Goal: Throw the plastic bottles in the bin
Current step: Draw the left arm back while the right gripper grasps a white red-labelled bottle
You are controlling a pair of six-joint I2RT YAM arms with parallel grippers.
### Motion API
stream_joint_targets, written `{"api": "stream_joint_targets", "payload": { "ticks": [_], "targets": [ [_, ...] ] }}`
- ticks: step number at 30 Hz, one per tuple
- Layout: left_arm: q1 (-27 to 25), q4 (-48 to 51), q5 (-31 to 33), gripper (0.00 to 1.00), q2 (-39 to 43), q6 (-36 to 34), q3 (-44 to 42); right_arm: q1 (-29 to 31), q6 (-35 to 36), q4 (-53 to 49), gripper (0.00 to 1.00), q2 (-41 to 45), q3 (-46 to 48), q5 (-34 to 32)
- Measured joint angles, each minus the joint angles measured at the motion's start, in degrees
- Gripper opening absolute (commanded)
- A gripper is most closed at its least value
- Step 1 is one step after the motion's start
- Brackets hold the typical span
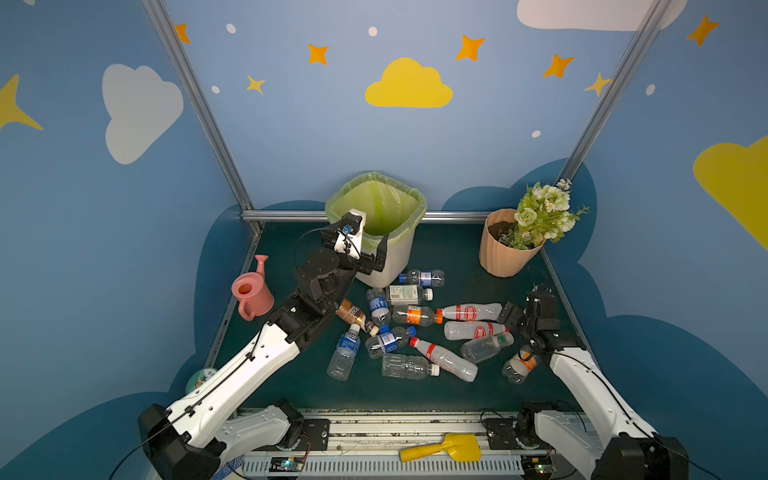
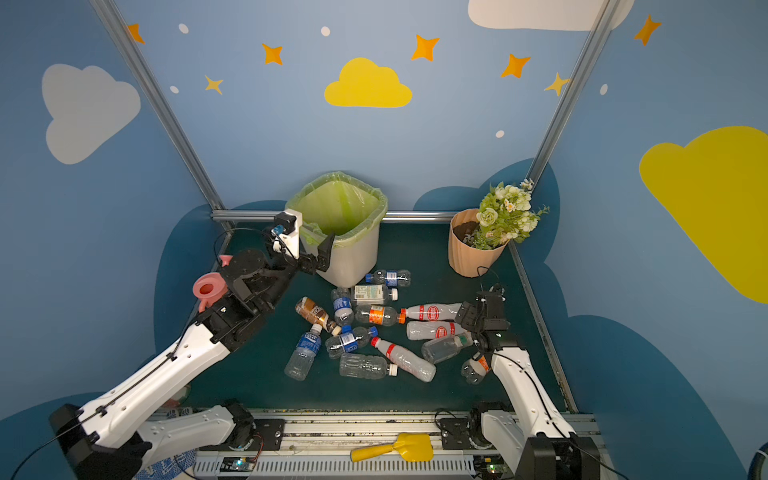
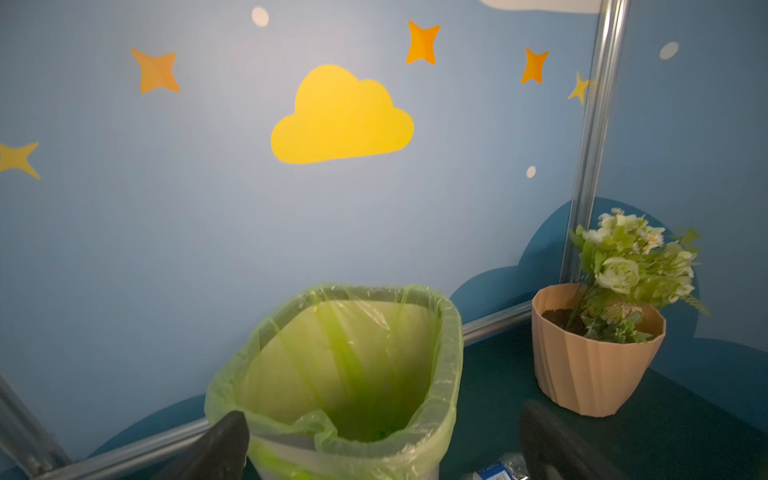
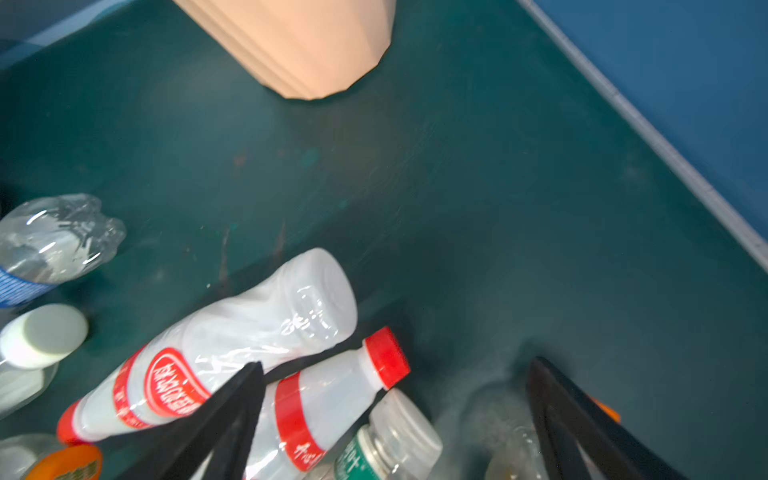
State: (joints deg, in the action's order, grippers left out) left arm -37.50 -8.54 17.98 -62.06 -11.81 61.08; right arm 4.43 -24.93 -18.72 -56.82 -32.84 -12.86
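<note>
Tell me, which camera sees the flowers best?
The left wrist camera: the flowers look big and whole there, standing in their pot. Both top views show them too, but small and far back. The right wrist camera sees only the pot's side, no flowers.

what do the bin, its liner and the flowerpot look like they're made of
bin: likely matte off-white plastic, from its smooth, uniform wall.
liner: thin glossy yellow-green plastic film; translucent, wrinkled, folded over the rim.
flowerpot: probably matte peach plastic, given crisp moulded ribs; ceramic can't be ruled out.
</note>
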Motion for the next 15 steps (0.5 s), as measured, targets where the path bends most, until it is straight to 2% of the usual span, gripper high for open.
{"api": "stream_joint_targets", "payload": {
  "ticks": [8, 15],
  "targets": [
    [4.11, 2.97, 5.73, 1.00, 11.67, 7.58, -10.88, 0.28, -5.20, -6.14, 0.95, -9.77, -11.56, 6.27],
    [5.53, 8.07, 7.34, 1.00, 14.78, 11.52, -16.26, 2.73, -10.91, -8.37, 0.94, -13.22, -12.98, 9.18]
  ]
}}
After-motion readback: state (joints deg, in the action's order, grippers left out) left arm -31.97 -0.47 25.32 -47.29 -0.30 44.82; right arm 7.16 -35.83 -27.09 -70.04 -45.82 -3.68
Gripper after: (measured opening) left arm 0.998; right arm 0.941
